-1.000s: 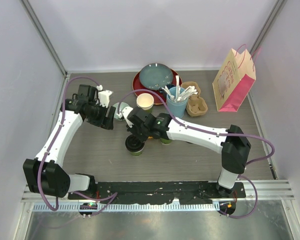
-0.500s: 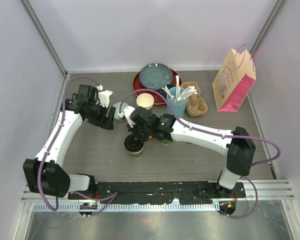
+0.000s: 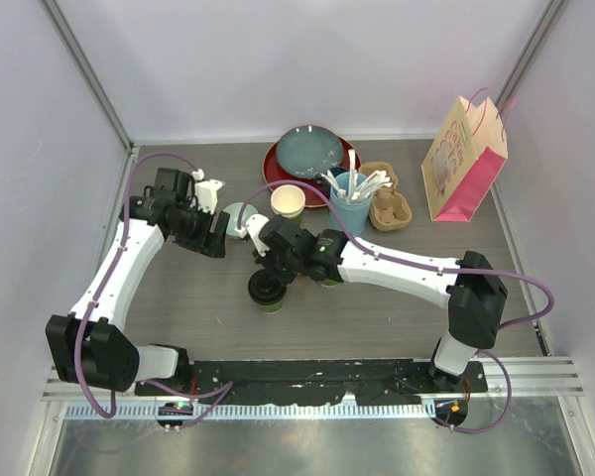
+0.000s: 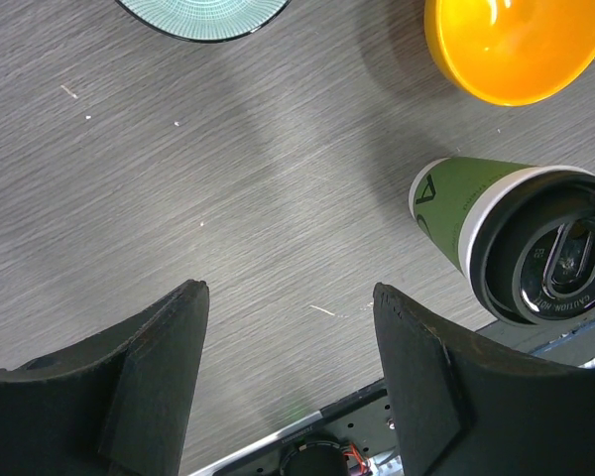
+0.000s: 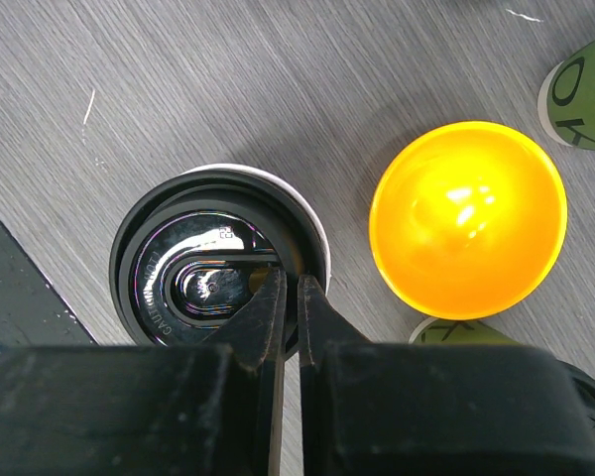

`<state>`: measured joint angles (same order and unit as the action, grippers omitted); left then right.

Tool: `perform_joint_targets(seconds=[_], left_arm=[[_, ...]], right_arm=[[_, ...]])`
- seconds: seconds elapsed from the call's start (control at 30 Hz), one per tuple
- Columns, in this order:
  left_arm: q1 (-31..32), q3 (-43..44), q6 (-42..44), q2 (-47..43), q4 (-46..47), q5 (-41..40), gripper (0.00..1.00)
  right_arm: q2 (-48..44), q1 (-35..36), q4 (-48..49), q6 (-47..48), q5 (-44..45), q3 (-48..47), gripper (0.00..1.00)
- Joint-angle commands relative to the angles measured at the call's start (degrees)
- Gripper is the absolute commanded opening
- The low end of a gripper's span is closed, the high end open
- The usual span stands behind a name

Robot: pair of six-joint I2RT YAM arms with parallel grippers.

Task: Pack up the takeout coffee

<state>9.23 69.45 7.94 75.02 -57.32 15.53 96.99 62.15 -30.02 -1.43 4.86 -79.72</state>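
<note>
A dark green takeout coffee cup [image 3: 267, 291] with a black lid [image 5: 213, 288] stands near the table's front middle. My right gripper [image 5: 291, 288] is over it, shut on the lid's right rim. A second green cup [image 3: 327, 281] peeks out from under the right arm, and its side shows in the right wrist view [image 5: 454, 335]. My left gripper [image 4: 288, 293] hangs open over bare table, left of the lidded cup [image 4: 456, 213], with nothing between its fingers. From above, the left gripper [image 3: 218, 234] sits apart from the cup.
A yellow bowl [image 5: 466, 218] lies just right of the lidded cup. An open cream cup [image 3: 288, 201], stacked plates [image 3: 307, 151], a blue cup of white utensils [image 3: 351, 208], a cardboard cup carrier [image 3: 390, 206] and a pink paper bag [image 3: 464, 161] stand along the back.
The right arm's elbow has swung slightly to the right while its gripper stays at the lidded cup. The left arm has not moved.
</note>
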Motion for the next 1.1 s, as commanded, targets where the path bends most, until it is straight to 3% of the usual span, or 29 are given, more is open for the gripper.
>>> perform_joint_targets(seconds=[0.0,1.07], left_arm=[[-0.4,0.8,0.6,-0.9,-0.2,1.0,0.71],[-0.4,0.8,0.9,0.4,-0.5,1.7,0.71]], right_arm=[[-0.9,0.3,3.6,-0.5,0.0,1.0,0.01],[0.7,2.5,2.2,0.2,3.8,-2.1,0.01]])
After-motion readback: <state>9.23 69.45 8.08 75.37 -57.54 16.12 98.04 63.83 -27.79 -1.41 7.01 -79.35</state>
